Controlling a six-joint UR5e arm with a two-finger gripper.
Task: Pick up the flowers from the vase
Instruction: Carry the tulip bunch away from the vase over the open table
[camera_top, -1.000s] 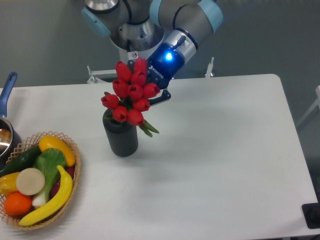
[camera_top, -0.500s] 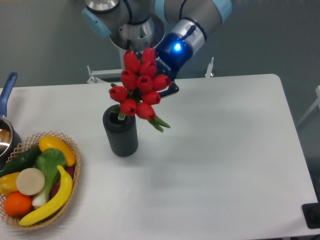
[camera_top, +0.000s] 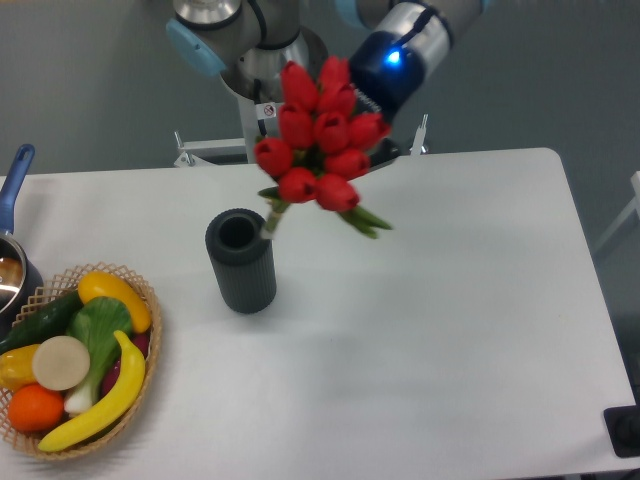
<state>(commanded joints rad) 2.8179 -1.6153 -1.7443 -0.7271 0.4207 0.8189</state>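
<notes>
I see the fingers (camera_top: 378, 150) gripping the bunch of red artificial tulips (camera_top: 322, 135), stems clear above the dark grey ribbed cylindrical vase (camera_top: 242, 262).

The flowers (camera_top: 322, 135) are hiding my gripper (camera_top: 375, 150), so I am not seeing how my fingers are standing behind the buds. Above the flowers, the top edge is cutting off my arm (camera_top: 400, 45). Left of the vase (camera_top: 241, 260), the picture's edge is cropping the pot (camera_top: 10, 262) and part of the basket (camera_top: 140, 375).
</notes>
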